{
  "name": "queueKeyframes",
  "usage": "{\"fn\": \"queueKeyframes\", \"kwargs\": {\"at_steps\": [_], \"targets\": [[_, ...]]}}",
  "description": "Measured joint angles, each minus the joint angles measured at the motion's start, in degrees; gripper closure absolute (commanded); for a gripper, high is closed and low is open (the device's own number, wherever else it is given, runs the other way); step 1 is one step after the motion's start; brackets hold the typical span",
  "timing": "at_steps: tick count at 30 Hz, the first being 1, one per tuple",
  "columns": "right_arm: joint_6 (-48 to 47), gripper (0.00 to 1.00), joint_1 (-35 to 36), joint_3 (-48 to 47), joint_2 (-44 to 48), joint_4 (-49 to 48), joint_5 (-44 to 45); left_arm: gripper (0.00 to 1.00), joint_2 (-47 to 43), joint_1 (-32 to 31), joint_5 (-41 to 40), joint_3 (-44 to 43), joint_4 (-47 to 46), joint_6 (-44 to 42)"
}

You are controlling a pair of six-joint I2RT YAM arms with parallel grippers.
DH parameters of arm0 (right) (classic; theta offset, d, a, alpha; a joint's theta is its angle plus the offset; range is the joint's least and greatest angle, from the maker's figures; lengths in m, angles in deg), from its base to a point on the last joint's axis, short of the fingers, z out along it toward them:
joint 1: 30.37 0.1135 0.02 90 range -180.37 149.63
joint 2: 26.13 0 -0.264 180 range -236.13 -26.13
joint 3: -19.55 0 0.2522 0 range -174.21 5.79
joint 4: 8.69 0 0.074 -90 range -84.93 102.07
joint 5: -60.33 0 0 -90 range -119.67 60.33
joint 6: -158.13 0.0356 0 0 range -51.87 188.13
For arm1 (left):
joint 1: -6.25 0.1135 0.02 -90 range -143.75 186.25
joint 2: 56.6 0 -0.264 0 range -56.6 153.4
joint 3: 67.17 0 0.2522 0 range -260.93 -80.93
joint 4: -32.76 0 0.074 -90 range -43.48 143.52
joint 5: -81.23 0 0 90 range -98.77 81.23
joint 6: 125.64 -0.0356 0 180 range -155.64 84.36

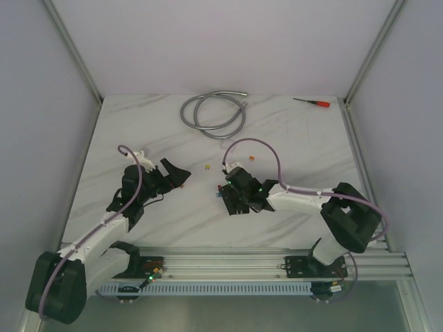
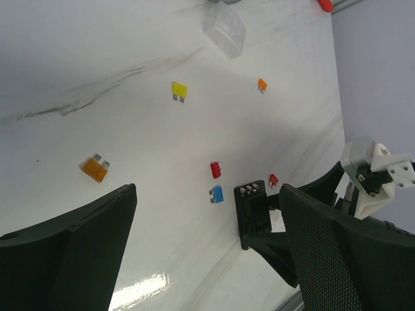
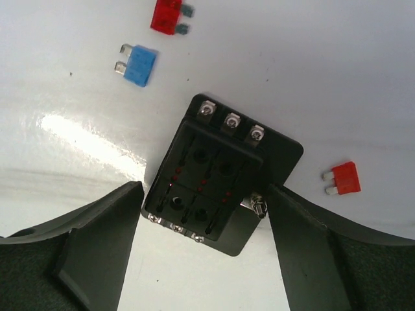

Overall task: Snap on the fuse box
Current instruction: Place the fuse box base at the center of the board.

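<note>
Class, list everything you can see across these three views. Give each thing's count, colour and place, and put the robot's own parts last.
fuse box: one, black, on the table between the right tool's fingers
loose fuses: six, one yellow, two orange, two red, one blue, scattered on the table around the fuse box
clear cover: one, transparent, beyond the fuses
hose: one, grey, coiled at the far middle of the table
screwdriver: one, red handle, far right corner
table: one, white marbled
arms: two, white and black, reaching from the near edge
left tool: one, black, open, left of the fuses
right tool: one, black, open, astride the fuse box
</note>
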Motion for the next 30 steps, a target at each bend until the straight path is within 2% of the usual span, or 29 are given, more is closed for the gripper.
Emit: {"fn": "queueKeyframes", "kwargs": {"at_steps": [7, 10, 16, 18, 21, 30], "targets": [[-0.4, 0.05, 1.6, -0.2, 0.4, 1.5, -0.1, 0.00, 0.6, -1.9, -0.3, 0.0, 0.2, 0.1], [-0.5, 0.04, 1.7, -0.2, 2.8, 3.7, 0.2, 0.00, -0.2, -2.0, -0.8, 0.0, 0.2, 0.1], [0.0, 0.09, -2.2, -1.8, 8.7, 6.3, 2.8, 0.00, -0.7, -2.1, -1.0, 0.0, 0.2, 0.2], [1.0, 0.15, -4.3, -2.4, 8.9, 7.1, 4.8, 0.00, -0.8, -2.1, -1.0, 0.0, 0.2, 0.3], [3.7, 0.23, -6.7, -2.5, 8.7, 8.5, 7.8, 0.00, -0.9, -2.1, -1.0, 0.0, 0.2, 0.3], [9.8, 0.31, -8.9, -2.5, 2.8, 8.7, 13.9, 0.00, -0.9, -2.1, -1.2, 0.0, 0.2, 0.5]]}}
